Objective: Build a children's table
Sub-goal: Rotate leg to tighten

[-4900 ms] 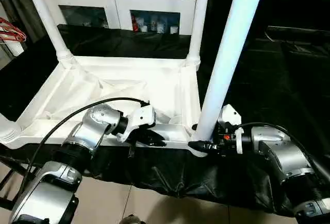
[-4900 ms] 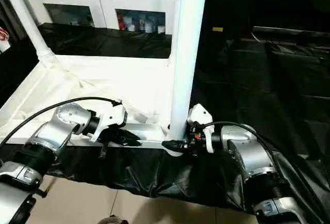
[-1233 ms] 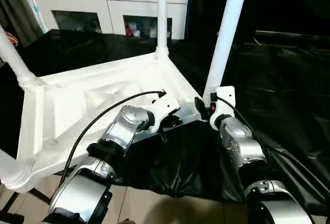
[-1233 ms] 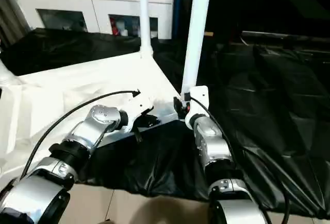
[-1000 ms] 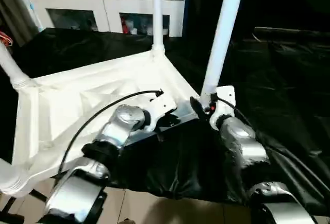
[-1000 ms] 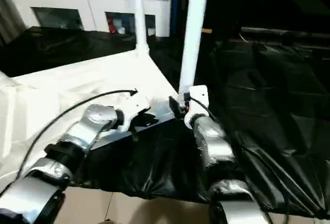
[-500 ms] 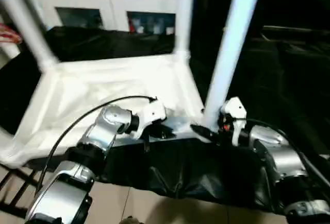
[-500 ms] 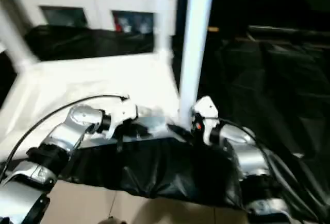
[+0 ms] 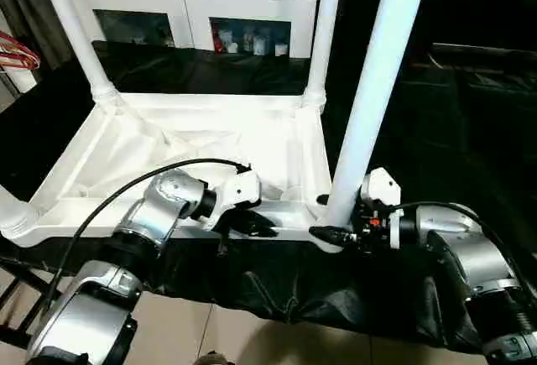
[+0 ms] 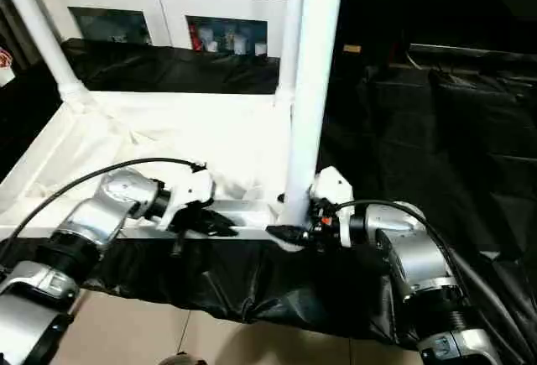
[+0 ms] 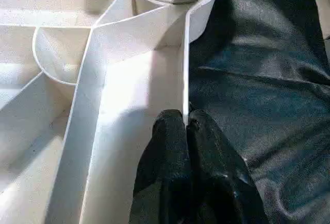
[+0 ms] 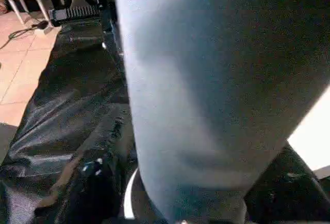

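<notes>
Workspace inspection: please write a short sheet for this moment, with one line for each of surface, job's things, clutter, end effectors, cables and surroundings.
Surface: black sheet covering the work area.
Job's things: children's table lying upside down, ribbed underside up; legs stand in its corner sockets, with the near-right leg upright.
Clutter: nothing seen.
End effectors: left end effector shut on the table's near rim; right end effector around the base of the near-right leg, fingers either side.
Cables: black cable arcing over the left forearm; another along the right forearm.
Surroundings: white cabinet with glass doors behind; tiled floor below.
</notes>
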Robot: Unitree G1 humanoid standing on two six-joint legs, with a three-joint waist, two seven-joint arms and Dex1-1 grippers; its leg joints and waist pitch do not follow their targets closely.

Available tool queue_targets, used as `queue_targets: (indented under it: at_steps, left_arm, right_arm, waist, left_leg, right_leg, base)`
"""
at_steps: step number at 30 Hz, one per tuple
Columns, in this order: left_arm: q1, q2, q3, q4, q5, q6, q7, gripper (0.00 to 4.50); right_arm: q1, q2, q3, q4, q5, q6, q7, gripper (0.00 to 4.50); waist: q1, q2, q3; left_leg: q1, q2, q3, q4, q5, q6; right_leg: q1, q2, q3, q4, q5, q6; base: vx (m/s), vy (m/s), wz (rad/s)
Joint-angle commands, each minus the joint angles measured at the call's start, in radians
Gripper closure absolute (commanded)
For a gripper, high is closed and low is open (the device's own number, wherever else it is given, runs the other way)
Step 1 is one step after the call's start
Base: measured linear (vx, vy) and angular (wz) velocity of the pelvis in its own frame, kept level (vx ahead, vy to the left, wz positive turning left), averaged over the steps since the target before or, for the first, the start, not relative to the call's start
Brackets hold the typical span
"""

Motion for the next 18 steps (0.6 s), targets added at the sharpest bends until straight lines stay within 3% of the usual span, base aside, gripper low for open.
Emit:
queue_targets:
  at_steps: [1, 10, 14, 18]
  left_arm:
    - [-0.010, -0.012, 0.002, -0.026, -0.014, -0.008, 0.023, 4.50]
    - [0.001, -0.005, 0.004, -0.045, -0.023, 0.004, 0.023, 4.50]
    - [0.005, -0.003, 0.006, -0.049, -0.024, 0.008, 0.024, 4.50]
    - [0.012, -0.006, 0.006, -0.053, -0.026, 0.012, 0.027, 4.50]
  right_arm:
    - [0.007, 0.019, 0.092, -0.009, -0.016, 0.023, 0.054, 1.90]
    - [0.005, 0.019, 0.105, 0.008, -0.020, 0.022, 0.068, 2.47]
    - [0.007, 0.020, 0.107, 0.007, -0.017, 0.027, 0.069, 2.52]
    - [0.027, 0.029, 0.108, -0.008, -0.012, 0.037, 0.056, 2.52]
  waist:
    - [0.003, -0.021, -0.059]
    - [0.004, -0.027, -0.060]
    - [0.003, -0.024, -0.060]
    - [0.001, -0.013, -0.061]
  left_leg:
    - [0.000, 0.032, -0.004, -0.060, -0.192, 0.069]
    - [0.001, 0.032, -0.003, -0.059, -0.185, 0.069]
    - [0.001, 0.032, -0.003, -0.058, -0.184, 0.068]
    - [0.002, 0.032, -0.003, -0.058, -0.195, 0.064]
  right_leg:
    - [0.053, -0.066, 0.050, -0.067, -0.235, -0.193]
    - [0.053, -0.065, 0.050, -0.065, -0.228, -0.189]
    - [0.053, -0.065, 0.050, -0.065, -0.216, -0.195]
    - [0.053, -0.062, 0.050, -0.065, -0.193, -0.205]
  base:
    - [0.000, 0.000, 0.00]
    - [0.000, 0.000, 0.00]
    - [0.000, 0.000, 0.00]
    - [0.000, 0.000, 0.00]
